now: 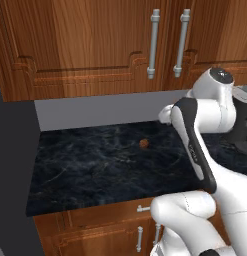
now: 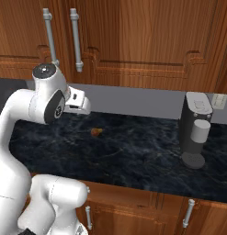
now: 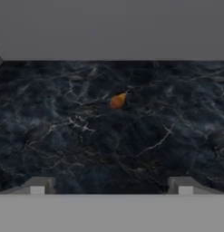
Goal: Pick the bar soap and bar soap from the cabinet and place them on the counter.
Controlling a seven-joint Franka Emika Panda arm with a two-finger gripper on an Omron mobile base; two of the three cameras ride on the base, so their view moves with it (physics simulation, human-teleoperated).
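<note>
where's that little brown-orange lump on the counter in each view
Left base view: the lump sits on the black counter, right of centre, below the two silver cabinet handles.
Right base view: the lump lies left of centre on the counter, just right of the arm's white wrist, far left of the grey appliance.
Hand view: the lump is near centre, above the open gripper.
Shared landmark: the grey back wall strip behind the counter.
</note>
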